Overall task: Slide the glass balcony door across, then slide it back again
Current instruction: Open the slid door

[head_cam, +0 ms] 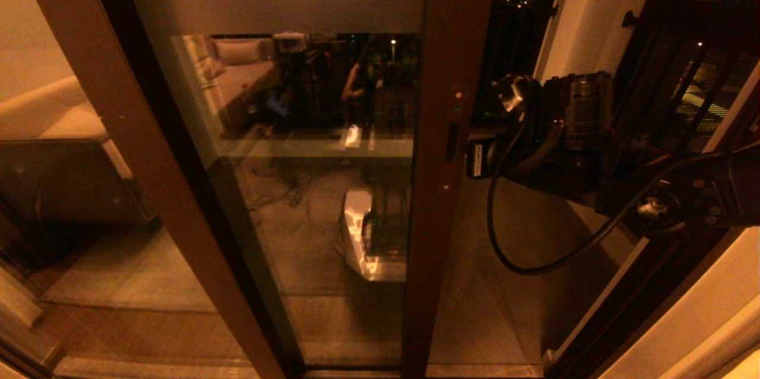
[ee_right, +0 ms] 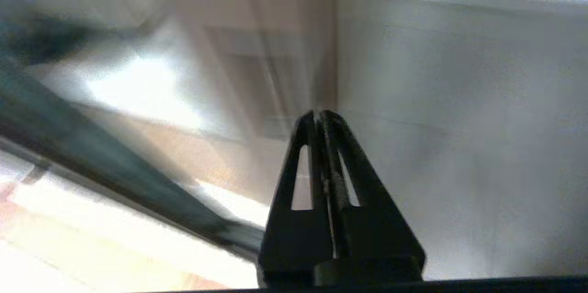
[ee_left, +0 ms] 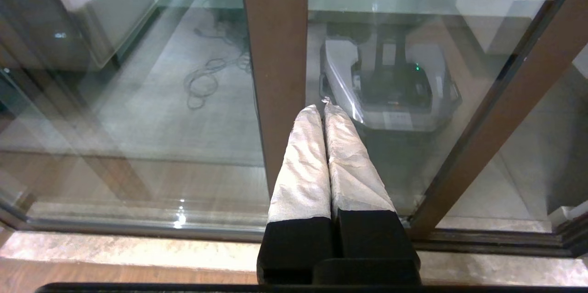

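Note:
The glass balcony door (head_cam: pixel 309 129) fills the middle of the head view, with a frosted band (head_cam: pixel 285 2) near its top. Its dark brown stile (head_cam: pixel 451 70) carries a slot handle (head_cam: pixel 452 140). My right gripper (head_cam: pixel 466 156) reaches in from the right at handle height. In the right wrist view it (ee_right: pixel 320 114) is shut, empty, its tip at the stile's edge (ee_right: pixel 327 45). My left gripper (ee_left: pixel 321 108) is shut and empty, held low before the glass, between a brown post (ee_left: pixel 275 54) and the door's stile (ee_left: pixel 505 114). It does not show in the head view.
The unmoving panel's lighter brown post (head_cam: pixel 113 129) slants down the left. Right of the stile the gap opens onto the balcony floor (head_cam: pixel 475 308), with a white wall (head_cam: pixel 579 22) and dark railing (head_cam: pixel 683 88) beyond. My right arm's cable (head_cam: pixel 522 248) hangs in the gap. The floor track (ee_left: pixel 138 228) runs below.

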### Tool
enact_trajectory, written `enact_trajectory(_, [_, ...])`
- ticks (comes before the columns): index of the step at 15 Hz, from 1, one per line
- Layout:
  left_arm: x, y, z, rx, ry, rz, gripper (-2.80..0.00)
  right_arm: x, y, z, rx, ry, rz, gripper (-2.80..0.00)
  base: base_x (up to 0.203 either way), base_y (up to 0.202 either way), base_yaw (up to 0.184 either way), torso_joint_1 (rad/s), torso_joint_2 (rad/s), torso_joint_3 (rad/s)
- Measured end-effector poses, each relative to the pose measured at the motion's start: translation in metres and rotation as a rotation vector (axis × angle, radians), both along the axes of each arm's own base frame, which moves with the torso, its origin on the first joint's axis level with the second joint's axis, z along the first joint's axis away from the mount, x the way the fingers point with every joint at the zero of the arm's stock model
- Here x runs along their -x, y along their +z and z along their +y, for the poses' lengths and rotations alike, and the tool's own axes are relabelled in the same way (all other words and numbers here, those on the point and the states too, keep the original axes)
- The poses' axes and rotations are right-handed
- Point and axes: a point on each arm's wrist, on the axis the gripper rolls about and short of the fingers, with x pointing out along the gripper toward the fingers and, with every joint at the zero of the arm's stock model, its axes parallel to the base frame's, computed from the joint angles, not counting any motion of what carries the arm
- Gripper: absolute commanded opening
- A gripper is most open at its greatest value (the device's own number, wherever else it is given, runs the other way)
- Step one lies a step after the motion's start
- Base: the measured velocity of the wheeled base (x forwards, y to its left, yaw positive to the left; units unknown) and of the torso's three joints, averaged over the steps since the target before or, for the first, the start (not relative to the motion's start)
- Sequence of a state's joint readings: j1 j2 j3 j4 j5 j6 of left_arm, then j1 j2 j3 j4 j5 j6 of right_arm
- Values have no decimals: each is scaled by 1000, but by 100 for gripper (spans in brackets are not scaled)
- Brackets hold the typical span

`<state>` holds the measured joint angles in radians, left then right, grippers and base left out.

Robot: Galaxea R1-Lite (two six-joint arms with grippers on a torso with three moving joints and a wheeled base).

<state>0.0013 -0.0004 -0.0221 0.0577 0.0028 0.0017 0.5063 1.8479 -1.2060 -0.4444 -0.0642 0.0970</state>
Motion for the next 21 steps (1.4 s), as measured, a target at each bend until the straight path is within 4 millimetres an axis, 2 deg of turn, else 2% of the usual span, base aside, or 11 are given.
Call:
enact_trajectory(6, [0,0,0,0,0,0,-280,7,-1,7,-5,16,12,-280,0,0,0,0,0,0])
enact_trajectory(8, [0,0,0,0,0,0,-280,15,-1,-2,3,7,22,-280,0,0,0,0,0,0])
enact_trajectory(11, [0,0,0,0,0,0,-280,43,5,-22,6,-2,27,-280,0,0,0,0,0,0])
enact_trajectory(15, [0,0,0,0,0,0,-280,108,35,-60,-11,-7,-15,-280,0,0,0,0,0,0])
enact_trajectory(18, [0,0,0,0,0,0,-280,178,58,-98,-26,-16,-61,-280,0,0,0,0,0,0])
enact_trajectory(21, [0,0,0,0,0,0,-280,257,63,-145,-23,-84,-94,-280,0,0,0,0,0,0])
